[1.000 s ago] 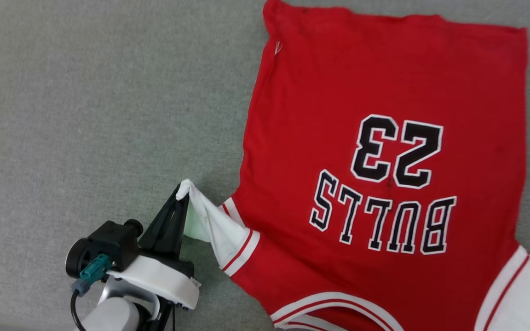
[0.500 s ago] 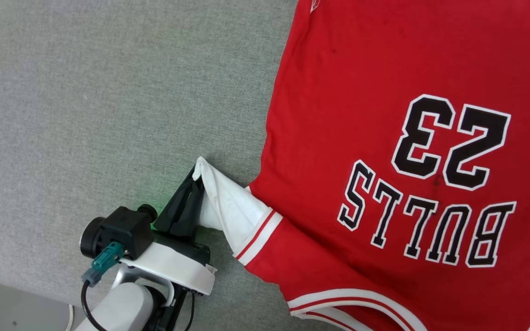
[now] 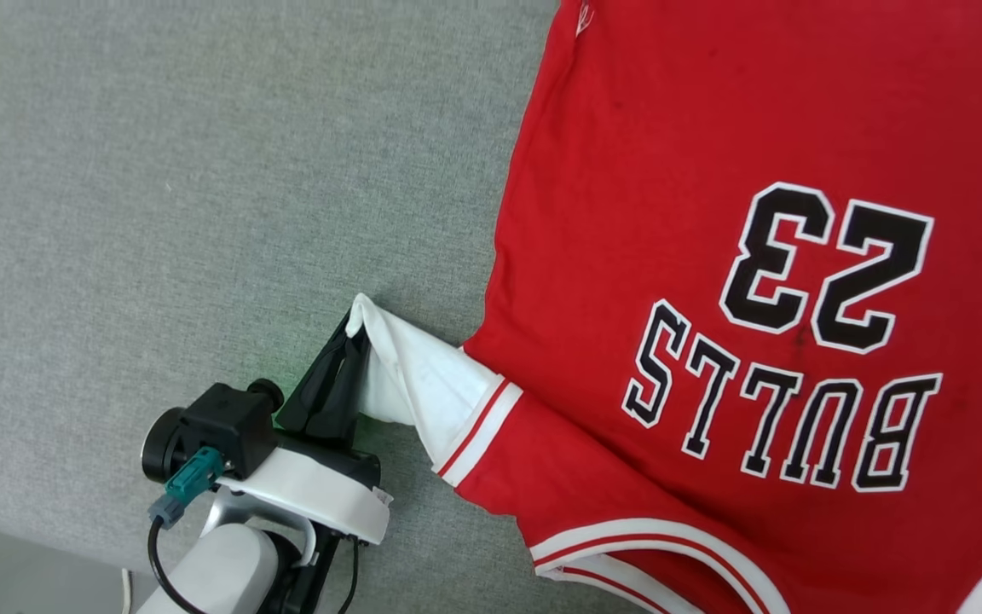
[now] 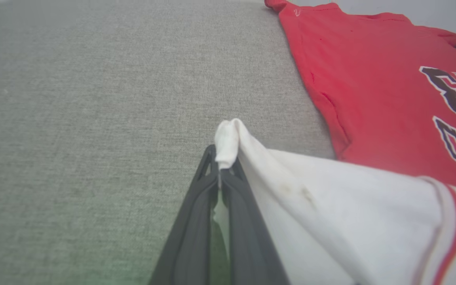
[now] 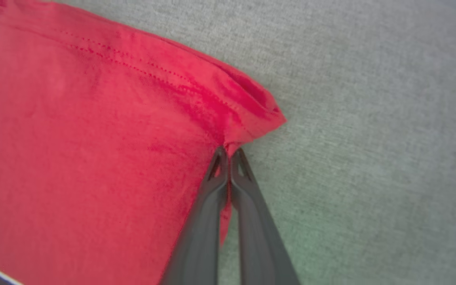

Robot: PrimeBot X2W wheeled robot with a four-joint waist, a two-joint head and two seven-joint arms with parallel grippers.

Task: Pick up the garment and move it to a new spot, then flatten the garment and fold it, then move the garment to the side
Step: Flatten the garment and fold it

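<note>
Pinching the tip of the white short sleeve (image 3: pixel 414 384) of the garment, a red soft-fabric jersey T-shirt with black white-outlined numerals (image 3: pixel 713 153), in the left gripper (image 3: pixel 353 337). Fingers clamped tight on cloth, holding that sleeve raised off the grey woven fabric surface (image 3: pixel 201 213). Clamping the right gripper (image 5: pixel 229 152) on a red hemmed corner, fabric nipped between closed fingers. Gripping two far-apart points, probably for tensioning and dragging flat. Lying spread, print up, directly on the surface, not in any bin or tray.
</note>
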